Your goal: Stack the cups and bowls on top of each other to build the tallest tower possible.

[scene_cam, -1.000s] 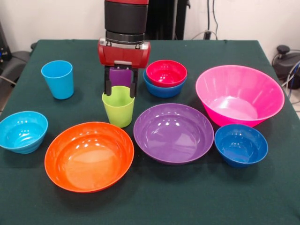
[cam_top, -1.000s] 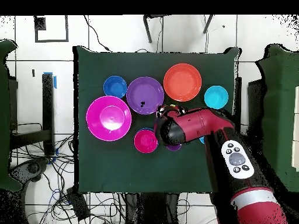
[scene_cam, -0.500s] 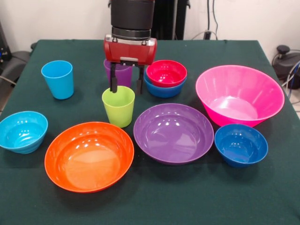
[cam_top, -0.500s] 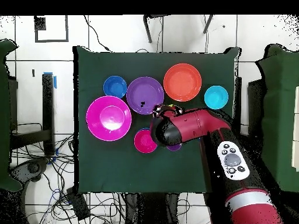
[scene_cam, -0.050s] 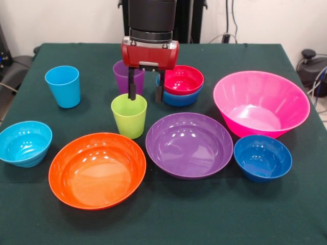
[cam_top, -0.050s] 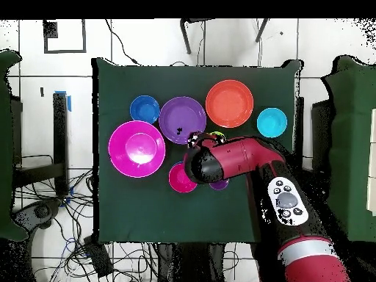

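Observation:
My gripper [scene_cam, -0.050s: 145,96] hangs open and empty above the lime green cup's right side. One finger is over the cup's back rim and the other is beside the red bowl [scene_cam, -0.050s: 181,79], which sits nested in a blue bowl [scene_cam, -0.050s: 179,98]. The purple cup [scene_cam, -0.050s: 121,76] stands behind the gripper, partly hidden. At the left are the light blue cup [scene_cam, -0.050s: 63,86] and the cyan bowl [scene_cam, -0.050s: 24,143]. In the overhead view the arm [cam_top, -0.050s: 235,161] covers the gripper, and only a sliver of the lime green cup [cam_top, -0.050s: 216,135] shows.
Along the front stand the wide orange bowl [scene_cam, -0.050s: 97,169], the wide purple bowl [scene_cam, -0.050s: 189,144] and the dark blue bowl [scene_cam, -0.050s: 262,157]. The big pink bowl [scene_cam, -0.050s: 260,102] is at the right. Cables and chairs surround the table [cam_top, -0.050s: 147,213].
The open gripper has slid to the picture's right in the front view, from straddling the lime green cup to between that cup and the red bowl. No cup or bowl has moved.

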Controlling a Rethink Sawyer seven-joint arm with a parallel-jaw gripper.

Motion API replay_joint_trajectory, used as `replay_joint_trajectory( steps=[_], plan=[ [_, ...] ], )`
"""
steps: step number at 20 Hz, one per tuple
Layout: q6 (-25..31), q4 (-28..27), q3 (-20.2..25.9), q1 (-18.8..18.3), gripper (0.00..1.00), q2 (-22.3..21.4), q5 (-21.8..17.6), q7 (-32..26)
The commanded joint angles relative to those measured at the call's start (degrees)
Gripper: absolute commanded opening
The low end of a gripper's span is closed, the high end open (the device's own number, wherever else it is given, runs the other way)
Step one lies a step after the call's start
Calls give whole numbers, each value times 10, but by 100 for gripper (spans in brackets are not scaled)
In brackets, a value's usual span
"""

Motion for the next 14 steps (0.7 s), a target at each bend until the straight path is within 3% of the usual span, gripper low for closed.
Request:
replay_joint_trajectory(
  steps=[1,14],
  plan=[
    [-18,2,1,7,100,37,1,23],
    [-53,-34,-16,10,100,84,-15,27]
  ],
)
